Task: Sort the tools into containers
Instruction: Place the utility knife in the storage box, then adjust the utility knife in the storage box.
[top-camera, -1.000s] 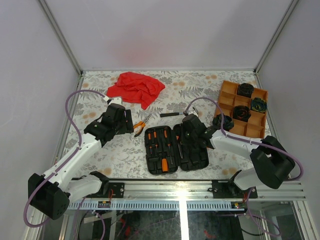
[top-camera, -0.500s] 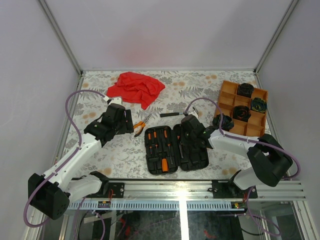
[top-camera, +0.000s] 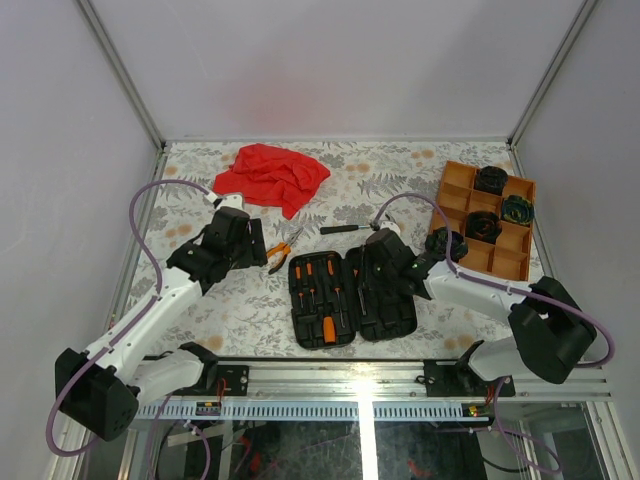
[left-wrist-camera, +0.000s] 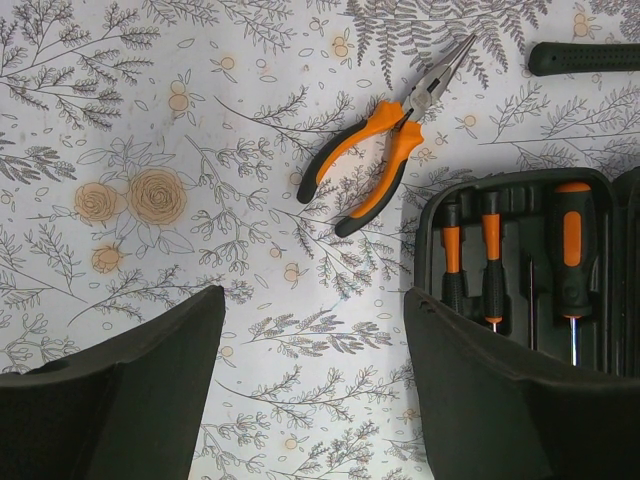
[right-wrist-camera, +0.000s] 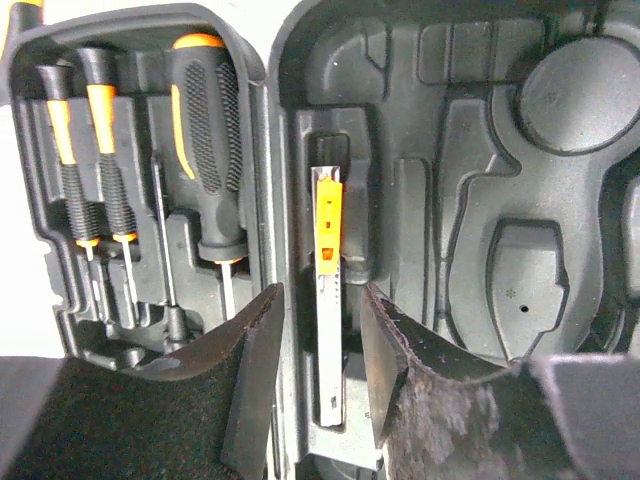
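Floral tabletop under you, and your black case lies open at the near middle. Its left half has screwdrivers in their slots, and a slot in the right half holds a slim steel tool with an orange slider, possibly a utility knife. Your right gripper hangs over it, fingers apart on either side, not pinching. At the right, the orange tray holds dark coils in separate compartments, plus a greenish coil. The pliers and hammer lie loose beyond the case. Your left gripper hovers near the pliers, spread wide.
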